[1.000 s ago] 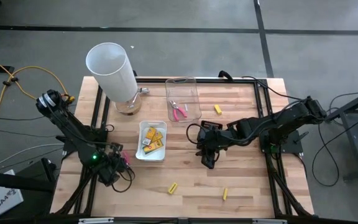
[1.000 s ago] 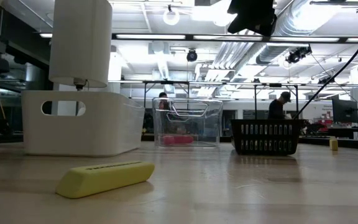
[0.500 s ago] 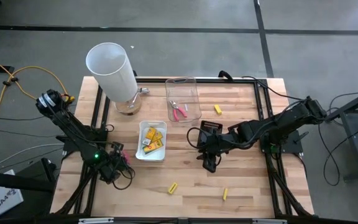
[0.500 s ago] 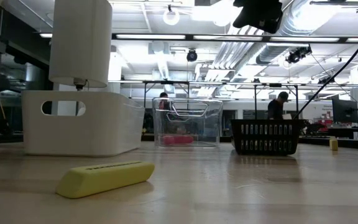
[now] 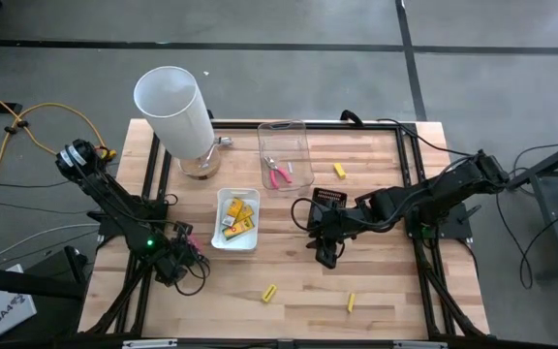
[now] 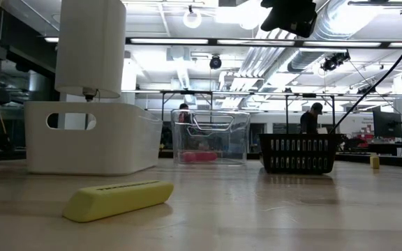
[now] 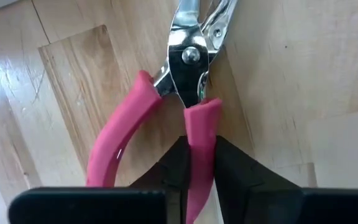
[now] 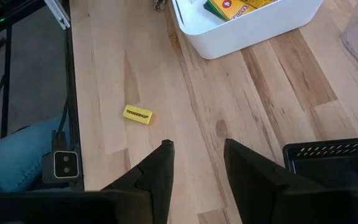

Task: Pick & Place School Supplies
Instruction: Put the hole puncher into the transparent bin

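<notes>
Pliers number two, yellow sticks three; left jaws pinch one handle, right jaws spread.

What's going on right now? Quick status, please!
Left gripper shut on one handle of pink-handled pliers on the table. Right gripper open, empty, hovering near the black basket. Nothing in the way.

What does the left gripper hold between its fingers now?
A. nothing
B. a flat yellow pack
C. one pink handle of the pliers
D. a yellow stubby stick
C: in the left wrist view the left gripper is shut on one handle of the pink-handled pliers.
</notes>
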